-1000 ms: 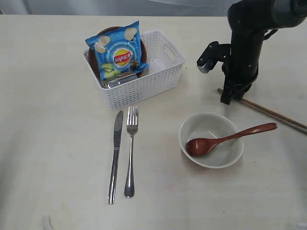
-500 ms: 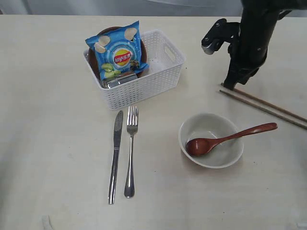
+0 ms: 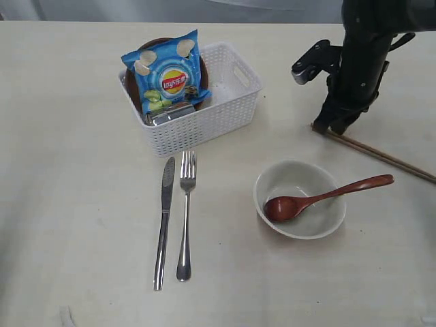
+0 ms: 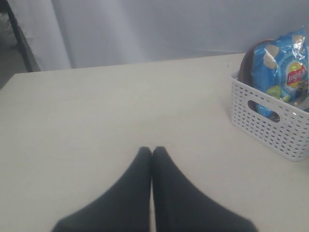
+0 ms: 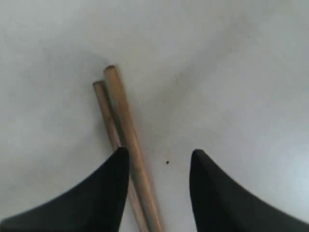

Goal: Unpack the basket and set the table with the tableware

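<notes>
Beige table (image 3: 68, 204), part-set, as we see it from the exterior view. The white basket (image 3: 204, 126) sits at 11 o'clock, with a blue chips bag (image 3: 167, 75) and a dark plate (image 3: 201, 71) standing in it. The bowl (image 3: 289, 178) at 4 o'clock cradles the wooden spoon (image 3: 320, 197). The knife (image 3: 164, 218) and fork (image 3: 185, 218) lie side by side at 7 o'clock.

At 3 o'clock the chopsticks (image 3: 381, 155) lie flat on the table. The right gripper (image 3: 334, 125) hangs over their left ends on an almost upright arm. Its fingers (image 5: 106, 193) are apart, and the pair runs close along one of them, unclamped.

We judge the sticks light, stiff, smooth and apt to roll or separate. They are best pinched across both together, a little in from the ends.

The left gripper (image 4: 152, 150) hovers well above bare table, its fingers pressed together.
</notes>
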`<state>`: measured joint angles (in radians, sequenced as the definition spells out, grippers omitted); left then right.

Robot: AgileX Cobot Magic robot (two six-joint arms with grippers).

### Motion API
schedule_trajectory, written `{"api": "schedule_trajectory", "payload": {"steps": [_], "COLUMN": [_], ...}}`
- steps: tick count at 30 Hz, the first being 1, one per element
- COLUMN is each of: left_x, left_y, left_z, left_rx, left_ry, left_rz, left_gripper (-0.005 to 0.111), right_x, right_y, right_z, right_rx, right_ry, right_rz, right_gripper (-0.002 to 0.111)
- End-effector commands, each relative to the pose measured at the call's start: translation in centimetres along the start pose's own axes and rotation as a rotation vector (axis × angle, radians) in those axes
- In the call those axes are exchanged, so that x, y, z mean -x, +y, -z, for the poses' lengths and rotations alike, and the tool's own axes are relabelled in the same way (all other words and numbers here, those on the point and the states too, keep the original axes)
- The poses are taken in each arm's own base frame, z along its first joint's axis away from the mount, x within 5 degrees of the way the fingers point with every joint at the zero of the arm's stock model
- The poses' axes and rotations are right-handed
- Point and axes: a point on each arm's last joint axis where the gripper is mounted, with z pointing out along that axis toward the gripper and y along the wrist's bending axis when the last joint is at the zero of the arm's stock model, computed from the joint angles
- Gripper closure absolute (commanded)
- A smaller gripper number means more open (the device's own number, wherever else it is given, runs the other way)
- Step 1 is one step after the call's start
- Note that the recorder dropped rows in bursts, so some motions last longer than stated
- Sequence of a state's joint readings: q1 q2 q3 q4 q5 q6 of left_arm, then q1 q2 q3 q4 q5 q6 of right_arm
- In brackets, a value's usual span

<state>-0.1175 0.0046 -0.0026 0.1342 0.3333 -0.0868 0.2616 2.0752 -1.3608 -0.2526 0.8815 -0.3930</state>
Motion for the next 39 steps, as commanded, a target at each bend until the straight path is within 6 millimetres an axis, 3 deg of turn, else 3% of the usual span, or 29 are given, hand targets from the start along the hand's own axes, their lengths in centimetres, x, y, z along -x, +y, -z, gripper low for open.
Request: {"api": "schedule_trajectory", "payload": {"steps": [1, 3, 16, 21, 28, 34, 39], "left_x": [0.0, 0.0, 0.0, 0.0, 0.0, 0.0, 0.0], "left_y": [0.0, 0.0, 0.0, 0.0, 0.0, 0.0, 0.0], "left_z": [0.0, 0.0, 0.0, 0.0, 0.0, 0.0, 0.0], "left_rx": [0.003, 0.003, 0.003, 0.003, 0.003, 0.003, 0.003], "left_ry": [-0.009, -0.009, -0.009, -0.009, -0.009, -0.009, -0.009], "left_rz": [-0.001, -0.001, -0.001, -0.001, -0.001, -0.001, -0.001], "left_gripper": [0.107, 0.107, 0.107, 0.107, 0.107, 0.107, 0.107], "right_x": [0.0, 0.0, 0.2, 0.3, 0.1, 0.2, 0.1], "right_y": [0.0, 0.1, 0.1, -0.3, 0.4, 0.5, -0.1], "right_z": [-1.1, -1.5, -1.6, -0.3, 0.0, 0.0, 0.0], "right_rx": [0.000, 0.003, 0.004, -0.025, 0.046, 0.061, 0.000], "right_ry": [0.018, 0.026, 0.013, -0.033, -0.023, -0.028, -0.020], "right_rz": [0.008, 0.009, 0.016, 0.020, 0.069, 0.066, 0.021], "right_gripper": [0.084, 0.090, 0.090, 0.090, 0.090, 0.067, 0.066]}}
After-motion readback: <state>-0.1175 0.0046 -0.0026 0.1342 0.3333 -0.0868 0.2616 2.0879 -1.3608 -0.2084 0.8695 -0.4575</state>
